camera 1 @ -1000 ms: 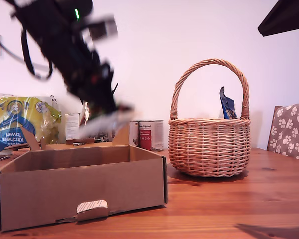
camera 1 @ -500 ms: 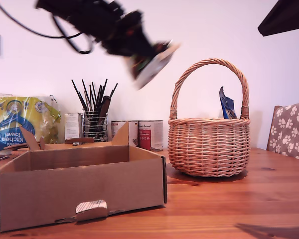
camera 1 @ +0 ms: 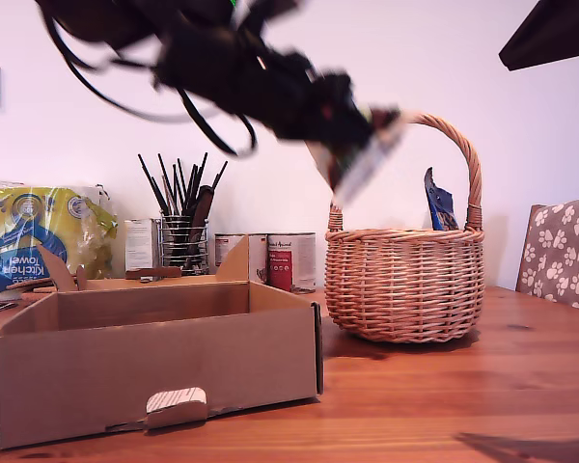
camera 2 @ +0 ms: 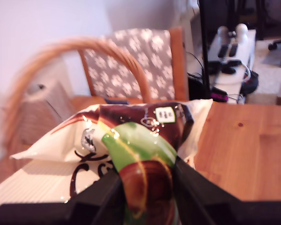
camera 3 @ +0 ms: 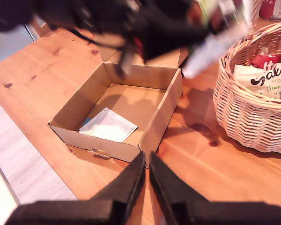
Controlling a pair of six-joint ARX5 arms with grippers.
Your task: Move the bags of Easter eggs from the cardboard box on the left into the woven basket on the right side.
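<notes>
Since half a second ago, my first claw (camera 1: 359,159) is travelling from above the pen pot toward the exterior view's right, now hanging blurred beside the basket handle.

1. Cardboard box (camera 1: 154,371): nearest item in the exterior view, sitting low-walled on that view's left; the second wrist view is showing one pale flat bag (camera 3: 107,125) lying on its floor, awaiting collection.
2. Second claw (camera 3: 145,183): hovering high over the tabletop, jaws pressed together on nothing, apparently parked clear of the working arm.
3. First claw: clenching a crinkly egg bag (camera 2: 131,150), white with green and brown print; held aloft, I judge, to clear the rim before release.
4. Woven basket (camera 1: 405,285): standing on the exterior view's right, already holding a white bag (camera 3: 267,79) with script lettering; a blue packet (camera 1: 440,204) is poking above the rim.
5. Tabletop (camera 1: 444,405): warm knotty pine boards.
6. Behind: wire pen pot (camera 1: 181,246), two tins (camera 1: 282,260), kitchen towel pack (camera 1: 39,236), paw-print chair (camera 1: 565,253), plain white wall.
</notes>
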